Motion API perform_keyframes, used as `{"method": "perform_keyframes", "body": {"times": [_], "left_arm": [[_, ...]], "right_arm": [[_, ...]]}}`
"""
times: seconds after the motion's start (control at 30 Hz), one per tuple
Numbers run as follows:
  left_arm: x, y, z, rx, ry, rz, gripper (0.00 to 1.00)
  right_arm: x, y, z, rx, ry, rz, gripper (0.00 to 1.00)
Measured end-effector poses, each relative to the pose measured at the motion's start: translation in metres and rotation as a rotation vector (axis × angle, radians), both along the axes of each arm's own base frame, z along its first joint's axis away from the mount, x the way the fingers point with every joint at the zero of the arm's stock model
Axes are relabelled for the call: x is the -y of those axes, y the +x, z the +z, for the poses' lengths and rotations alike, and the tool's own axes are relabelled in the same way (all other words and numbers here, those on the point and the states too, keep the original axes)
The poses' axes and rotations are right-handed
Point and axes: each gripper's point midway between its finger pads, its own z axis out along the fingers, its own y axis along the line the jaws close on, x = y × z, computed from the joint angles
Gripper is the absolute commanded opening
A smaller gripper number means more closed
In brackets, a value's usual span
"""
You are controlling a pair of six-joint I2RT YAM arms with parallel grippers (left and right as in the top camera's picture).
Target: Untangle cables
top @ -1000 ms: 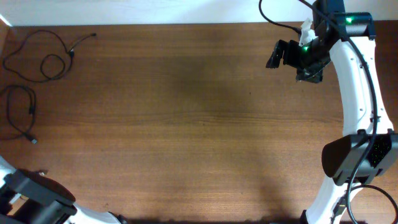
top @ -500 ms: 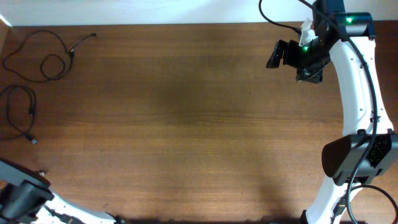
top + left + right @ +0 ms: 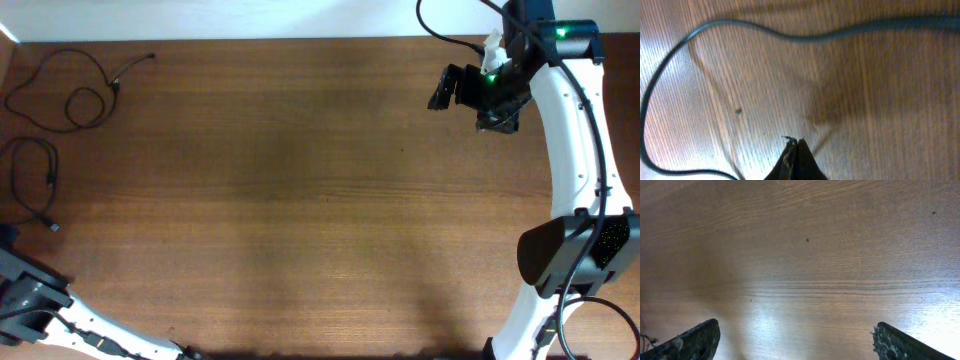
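Found at the far-left corner of the tabletop (image 3: 300, 200): cables (image 3: 48, 72), lying flat and well apart from the bare wood at centre. Sorted into three groups, the third at the near left, mostly under the left arm. Upper cord (image 3: 92, 62): coiled into a small loop crossing itself, long axis roughly left to right, with a tail running right and far to a small plug (image 3: 150, 56) pointing that way. Lower cord (image 3: 14, 180): drawn into a narrow loop, long axis near to far, ending in a silvery plug (image 3: 53, 226) pointing near and slightly right. Cannot tell whether these two groups join at the left edge. Seen in the left wrist view: one strand (image 3: 790, 34) running across the far side and bending down the left, apart from the left gripper (image 3: 795, 150), which is clenched tight on nothing and sits at the near-left corner just near of the lower cord. Right gripper (image 3: 795, 327): spread wide, empty, hanging over bare wood at the far right, well apart from all cords. Judged step: approach, with no strand yet taken. For the next move: release the left gripper, bring it over a single strand close to a plug, clench on that strand only, then draw toward open wood. Avoid pinching two strands together at the crossing.
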Motion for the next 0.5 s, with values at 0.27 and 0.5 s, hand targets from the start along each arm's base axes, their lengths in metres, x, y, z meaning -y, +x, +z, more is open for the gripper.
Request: {"method": "perform_keyframes", "body": {"times": [0.27,0.5], "left_arm": [[0.004,0.020,0.070,0.184,0.068,0.016,0.00],[0.075,0.089,0.307,0.949,0.202,-0.188,0.38]], "right_arm": [[0.000,-0.001,0.000,-0.004,0.000,0.000,0.98],[-0.003,-0.003,-0.001,-0.012,-0.001,0.007,0.98]]}}
